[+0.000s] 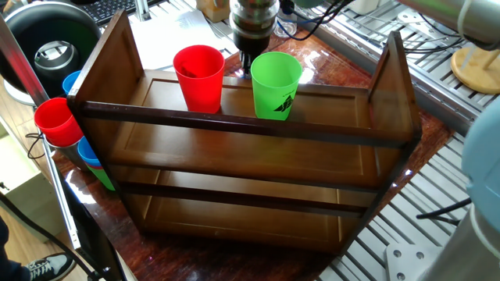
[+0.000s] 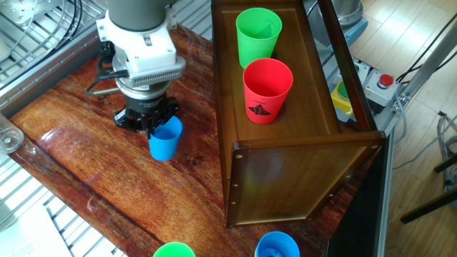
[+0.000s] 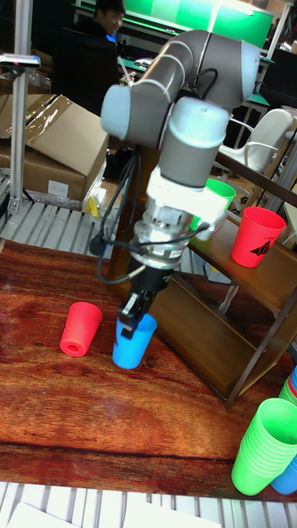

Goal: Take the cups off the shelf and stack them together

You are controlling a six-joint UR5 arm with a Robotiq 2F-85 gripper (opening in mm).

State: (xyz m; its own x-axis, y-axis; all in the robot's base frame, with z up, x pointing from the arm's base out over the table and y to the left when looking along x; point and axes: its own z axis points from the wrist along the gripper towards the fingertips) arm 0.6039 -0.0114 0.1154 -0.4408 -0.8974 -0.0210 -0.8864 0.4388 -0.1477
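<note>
Tool [image 3: 134, 313] clamped on blue cup [image 3: 133, 341] rim above bench [image 3: 49, 404]; best carried level over red cup [image 3: 80, 328] lying on its side, lowered squarely.

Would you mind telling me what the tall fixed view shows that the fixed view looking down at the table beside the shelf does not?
Only the tall view shows the red cup on the table, lying on its side; in the other it is hidden under the arm. Only the down-looking view shows the red button beyond the shelf. Both show the tool shut on the blue cup and the green cup and red cup on the shelf.
</note>
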